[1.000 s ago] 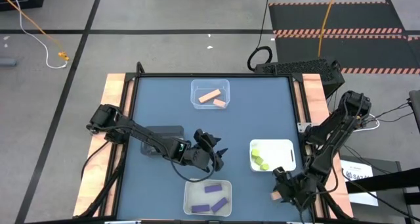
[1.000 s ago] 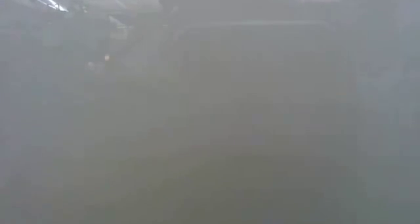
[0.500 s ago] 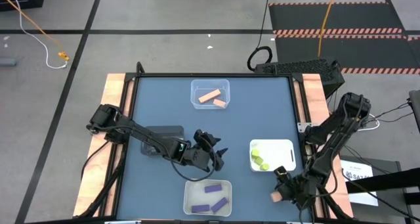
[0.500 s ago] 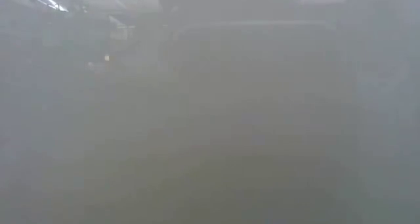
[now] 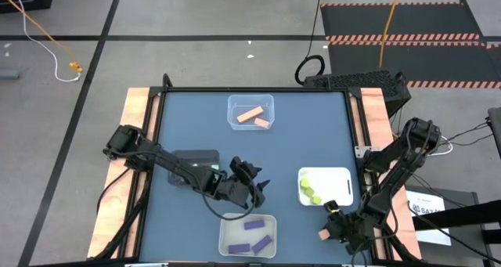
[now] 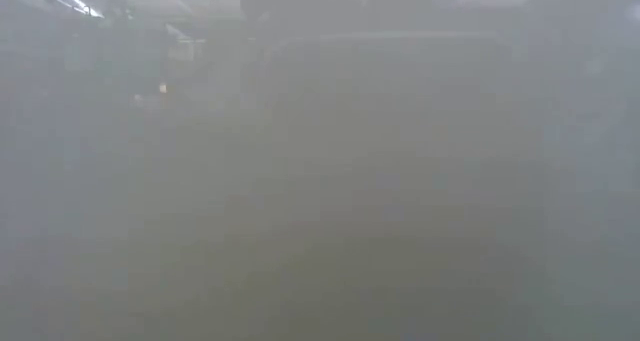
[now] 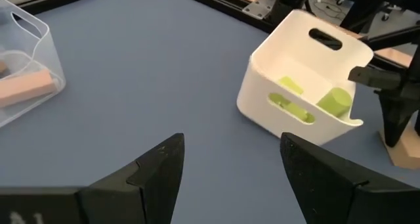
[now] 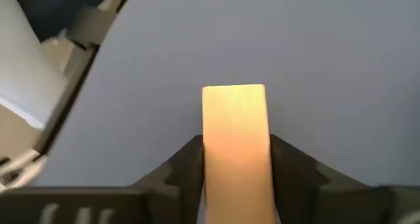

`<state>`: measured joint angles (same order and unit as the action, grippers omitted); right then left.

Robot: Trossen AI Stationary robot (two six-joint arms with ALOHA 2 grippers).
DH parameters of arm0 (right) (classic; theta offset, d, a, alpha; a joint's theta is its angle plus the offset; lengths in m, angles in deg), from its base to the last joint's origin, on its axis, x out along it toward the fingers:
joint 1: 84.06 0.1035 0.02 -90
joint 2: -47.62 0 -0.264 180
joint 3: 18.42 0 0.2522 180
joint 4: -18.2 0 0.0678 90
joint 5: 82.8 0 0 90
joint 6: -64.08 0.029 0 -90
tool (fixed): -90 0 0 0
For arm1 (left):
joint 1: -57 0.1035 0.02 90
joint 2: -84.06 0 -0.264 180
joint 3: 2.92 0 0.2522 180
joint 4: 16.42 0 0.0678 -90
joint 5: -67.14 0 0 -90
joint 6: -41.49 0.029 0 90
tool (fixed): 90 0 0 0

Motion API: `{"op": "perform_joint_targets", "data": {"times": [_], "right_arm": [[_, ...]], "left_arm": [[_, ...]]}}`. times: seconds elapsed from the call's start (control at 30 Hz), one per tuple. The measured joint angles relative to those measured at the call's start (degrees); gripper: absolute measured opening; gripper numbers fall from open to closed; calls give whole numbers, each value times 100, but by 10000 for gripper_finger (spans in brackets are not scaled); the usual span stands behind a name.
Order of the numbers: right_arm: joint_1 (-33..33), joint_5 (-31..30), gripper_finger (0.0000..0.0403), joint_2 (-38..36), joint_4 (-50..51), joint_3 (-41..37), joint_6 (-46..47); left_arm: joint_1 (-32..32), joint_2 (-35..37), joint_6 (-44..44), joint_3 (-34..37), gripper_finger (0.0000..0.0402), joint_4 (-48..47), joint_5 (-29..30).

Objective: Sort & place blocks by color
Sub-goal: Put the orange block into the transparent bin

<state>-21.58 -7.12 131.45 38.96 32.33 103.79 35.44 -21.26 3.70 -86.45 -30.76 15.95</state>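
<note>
you see three trays (image 5: 250,101) ringing the table (image 5: 188,126): far centre, right (image 5: 342,175), near centre (image 5: 228,234), each holding blocks (image 5: 250,114).

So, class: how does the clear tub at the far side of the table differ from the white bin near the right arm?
The clear tub is see-through; the white bin is solid, with slots in its walls. The tub holds orange blocks; the bin holds yellow-green blocks. The tub sits at the far edge; the bin sits at the right. Both are open-topped, each holding one colour.

Matt blue bench (image 5: 188,118); glossy white plastic bin (image 7: 298,56); clear plastic tub (image 7: 46,33); smooth pale wood-like block (image 8: 235,129) between matt black jaws.
</note>
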Motion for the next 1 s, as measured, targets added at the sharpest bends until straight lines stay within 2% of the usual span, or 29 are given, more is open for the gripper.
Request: {"op": "perform_joint_targets", "data": {"times": [0.07,0.27,0.43,0.6,0.83,0.9,1.0], "right_arm": [[0,65,112,0,-75,-2,139],[0,364,112,-164,-680,-24,400],[-90,1,112,-776,-1124,-22,311],[-286,-1153,112,-1529,-1222,-20,-127],[-765,-3344,129,-2323,-1537,-20,-1818],[-996,-3755,128,-2476,-1807,-20,-2487],[-1427,-3965,119,-2613,-2561,-20,-3742]], "left_arm": [[-27,1,1,0,253,-33,1],[-73,0,-12,0,253,-55,2],[-99,0,0,0,253,-44,2],[-99,0,0,0,253,-46,2],[-99,0,1,0,253,-46,2],[-99,0,1,0,253,-46,2],[-96,0,3,0,253,-10,4]]}}
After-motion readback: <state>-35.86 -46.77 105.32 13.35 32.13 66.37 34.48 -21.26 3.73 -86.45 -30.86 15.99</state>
